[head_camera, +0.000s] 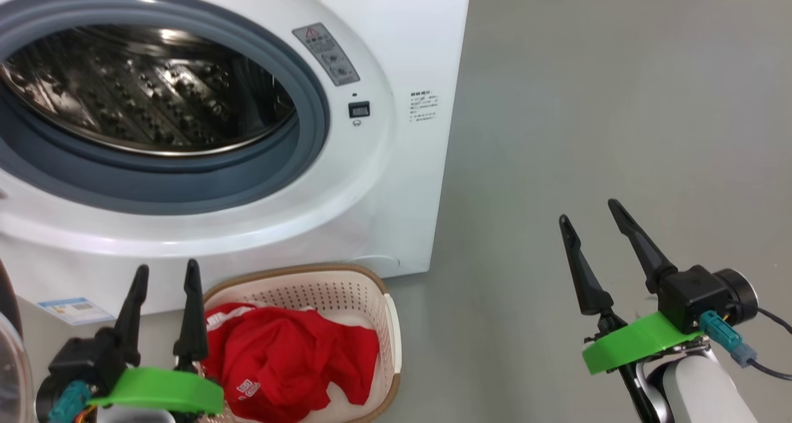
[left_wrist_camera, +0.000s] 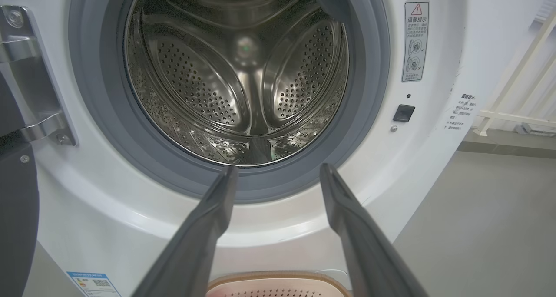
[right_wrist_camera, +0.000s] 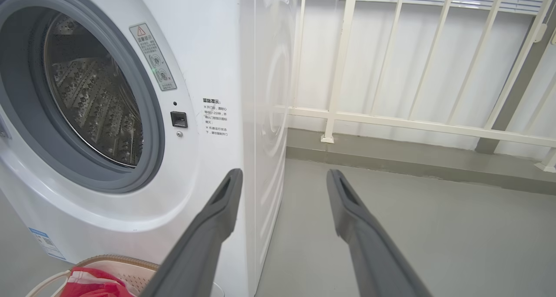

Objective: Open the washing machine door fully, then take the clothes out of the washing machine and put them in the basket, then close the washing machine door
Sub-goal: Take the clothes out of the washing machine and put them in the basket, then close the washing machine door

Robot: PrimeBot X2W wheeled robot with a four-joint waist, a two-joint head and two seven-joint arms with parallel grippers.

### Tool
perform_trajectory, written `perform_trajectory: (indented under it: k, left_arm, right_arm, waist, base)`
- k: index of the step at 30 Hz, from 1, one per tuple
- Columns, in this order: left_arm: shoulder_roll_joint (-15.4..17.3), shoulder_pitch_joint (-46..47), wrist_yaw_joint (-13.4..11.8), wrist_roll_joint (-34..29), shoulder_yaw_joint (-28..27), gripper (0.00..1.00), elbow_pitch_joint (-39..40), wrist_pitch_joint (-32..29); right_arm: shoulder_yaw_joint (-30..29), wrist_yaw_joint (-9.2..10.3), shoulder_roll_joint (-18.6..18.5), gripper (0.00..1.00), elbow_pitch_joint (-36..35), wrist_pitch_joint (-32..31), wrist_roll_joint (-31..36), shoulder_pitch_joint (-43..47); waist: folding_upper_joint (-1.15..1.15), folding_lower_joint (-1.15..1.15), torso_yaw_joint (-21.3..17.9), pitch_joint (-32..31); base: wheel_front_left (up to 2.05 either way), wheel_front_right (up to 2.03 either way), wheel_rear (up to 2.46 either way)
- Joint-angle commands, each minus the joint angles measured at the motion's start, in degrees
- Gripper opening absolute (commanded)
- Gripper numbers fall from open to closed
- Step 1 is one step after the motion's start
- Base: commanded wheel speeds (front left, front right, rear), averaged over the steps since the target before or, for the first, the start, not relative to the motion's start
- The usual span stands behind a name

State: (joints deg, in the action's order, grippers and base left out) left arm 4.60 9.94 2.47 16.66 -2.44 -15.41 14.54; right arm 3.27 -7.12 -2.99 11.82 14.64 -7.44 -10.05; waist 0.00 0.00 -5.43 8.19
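The white washing machine [head_camera: 396, 182] stands with its steel drum [left_wrist_camera: 243, 71] bare inside. The washing machine door [left_wrist_camera: 17, 210] is swung out to the left on its metal hinge [left_wrist_camera: 39, 71]; just a dark edge and a sliver of glass [head_camera: 11, 361] show. The cream basket [head_camera: 387, 324] sits on the floor below the opening, with the red clothes [head_camera: 284, 355] and some white fabric in it. My left gripper [head_camera: 167, 267] hangs open just left of the basket, pointing at the drum's lower rim [left_wrist_camera: 279, 169]. My right gripper [head_camera: 588, 211] is open over bare floor, right of the machine [right_wrist_camera: 284, 173].
Grey floor [head_camera: 619, 101] stretches to the right of the machine. A cream railing [right_wrist_camera: 391, 123] on a low kerb runs behind it. The latch slot [left_wrist_camera: 404, 113] and a warning sticker [left_wrist_camera: 416, 41] sit to the right of the opening. A blue energy label [head_camera: 74, 310] is at the machine's lower left.
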Motion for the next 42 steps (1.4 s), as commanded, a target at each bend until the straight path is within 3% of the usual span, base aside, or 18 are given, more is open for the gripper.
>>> perform_trajectory:
  k: [1,16,31,42]
  left_arm:
    - [0.90,-0.45,-0.30,-0.68,-2.16,1.00,1.79,0.46]
    - [1.21,-6.48,-1.95,-0.85,-2.76,1.00,2.86,0.41]
    - [1.08,-8.11,-3.23,-0.17,-2.51,1.00,4.53,0.23]
    - [1.44,-8.70,-3.56,-0.15,-1.81,1.00,5.89,-0.24]
  right_arm:
    - [0.98,-0.36,0.12,1.00,-1.64,0.36,0.24,0.13]
    - [0.18,-0.36,0.12,1.00,-1.86,0.36,0.49,4.00]
    - [0.60,-0.36,0.12,1.00,-1.76,0.36,0.56,4.81]
    - [0.99,-0.36,0.12,1.00,-1.46,0.36,0.42,4.87]
  waist:
    - [0.00,0.00,-0.09,-1.03]
    - [0.00,0.00,-1.10,-7.13]
    - [0.00,0.00,-0.81,-8.30]
    - [0.00,0.00,-0.71,-8.51]
  base:
    - [0.00,0.00,0.00]
    - [0.00,0.00,0.00]
    - [-0.06,0.06,0.00]
    - [-1.15,1.15,0.00]
